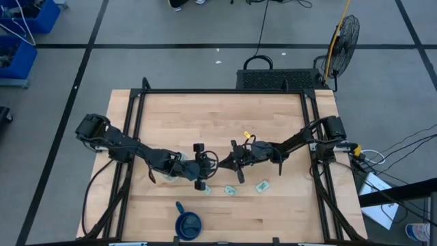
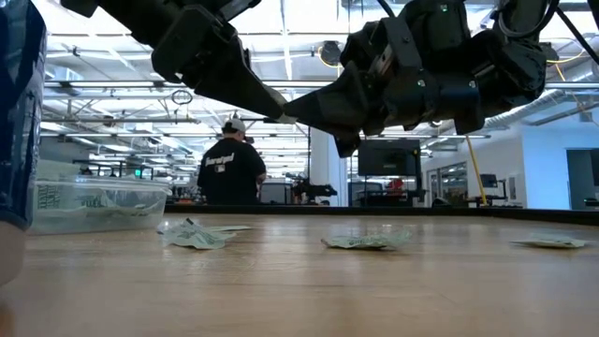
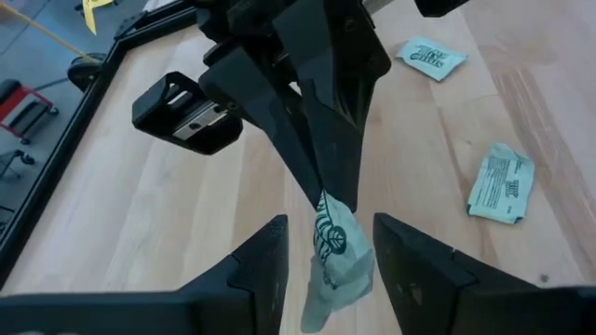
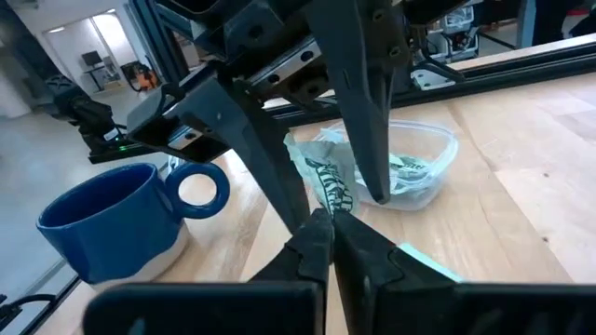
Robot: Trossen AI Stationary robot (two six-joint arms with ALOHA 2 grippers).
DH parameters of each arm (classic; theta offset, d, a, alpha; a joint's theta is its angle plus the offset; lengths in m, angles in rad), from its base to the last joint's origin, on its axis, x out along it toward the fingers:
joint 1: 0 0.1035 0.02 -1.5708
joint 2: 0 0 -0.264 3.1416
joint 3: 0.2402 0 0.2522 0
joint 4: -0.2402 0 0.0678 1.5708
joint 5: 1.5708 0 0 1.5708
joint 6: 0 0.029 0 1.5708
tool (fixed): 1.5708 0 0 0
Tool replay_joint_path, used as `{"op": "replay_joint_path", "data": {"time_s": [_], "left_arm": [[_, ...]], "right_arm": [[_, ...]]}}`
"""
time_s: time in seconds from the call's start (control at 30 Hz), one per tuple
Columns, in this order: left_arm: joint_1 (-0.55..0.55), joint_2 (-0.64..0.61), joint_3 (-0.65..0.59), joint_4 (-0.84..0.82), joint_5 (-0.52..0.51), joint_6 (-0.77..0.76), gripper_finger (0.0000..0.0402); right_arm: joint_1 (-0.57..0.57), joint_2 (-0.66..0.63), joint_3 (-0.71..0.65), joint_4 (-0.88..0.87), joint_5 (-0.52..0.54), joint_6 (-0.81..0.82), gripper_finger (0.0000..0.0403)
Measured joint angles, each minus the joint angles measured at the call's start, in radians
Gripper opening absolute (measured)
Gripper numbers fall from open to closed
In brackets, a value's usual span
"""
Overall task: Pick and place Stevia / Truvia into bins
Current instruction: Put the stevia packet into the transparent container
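My right gripper [image 4: 335,228] is shut on a crumpled pale green and white Stevia sachet [image 3: 335,256] above the middle of the table. My left gripper [image 3: 331,223] is open, and its two fingers [image 4: 270,177] stand on either side of that sachet; I cannot tell whether they touch it. The two grippers meet tip to tip [image 1: 220,164]. To the left of them the clear tub [image 4: 447,140] stands on the table with sachets lying inside. Three more sachets [image 1: 208,190] [image 1: 231,191] [image 1: 261,185] lie flat on the wood nearer the front edge. My right gripper pinches one end of the sachet [image 4: 324,191] between its two fingertips. The fingers lie about level and come from the table's right side. The sachet is lifted clear of the table, and its free end [image 3: 326,298] sticks out past the fingertips between the left gripper's fingers.
A dark blue cup with a handle [image 1: 188,222] stands near the table's front edge. Black frame rails [image 1: 133,130] run along the table's left and right sides. A person [image 2: 229,168] stands in the room beyond the far edge.
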Motion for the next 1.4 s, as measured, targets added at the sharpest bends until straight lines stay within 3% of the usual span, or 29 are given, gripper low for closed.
{"op": "replay_joint_path", "data": {"time_s": [0.13, 0.3, 0.63, 0.77, 0.9, 1.0, 1.13, 1.27, 1.4], "left_arm": [[0.000, 0.000, 0.000, 0.001, 0.001, 0.000, 0.0117], [0.000, 0.000, 0.000, 0.004, 0.000, 0.000, 0.0021], [-0.003, -0.002, 0.000, -0.068, -0.084, -0.044, 0.0008], [-0.017, -0.052, 0.002, -0.197, -0.207, -0.249, 0.0007], [-0.041, -0.120, 0.001, -0.441, -0.266, -0.579, 0.0010], [-0.053, -0.149, 0.000, -0.652, -0.224, -0.862, 0.0015], [-0.067, -0.141, -0.024, -0.787, -0.136, -1.167, 0.0008], [-0.070, -0.121, -0.086, -0.791, -0.072, -1.290, 0.0009], [-0.072, -0.116, -0.108, -0.791, -0.018, -1.309, 0.0039]], "right_arm": [[0.000, 0.000, 0.000, 0.000, 0.000, 0.000, 0.0011], [0.000, 0.000, 0.000, -0.002, -0.002, 0.000, 0.0039], [-0.022, 0.000, 0.002, -0.092, 0.007, 0.034, 0.0131], [-0.035, 0.000, 0.002, -0.165, 0.043, 0.016, 0.0152], [-0.039, 0.000, 0.002, -0.209, 0.058, -0.003, 0.0159], [-0.038, 0.000, 0.002, -0.212, 0.053, -0.004, 0.0159], [-0.038, 0.000, 0.002, -0.215, 0.053, -0.005, 0.0156], [-0.038, 0.000, 0.002, -0.223, 0.053, -0.003, 0.0156], [-0.038, 0.000, 0.001, -0.216, 0.053, -0.002, 0.0156]]}}
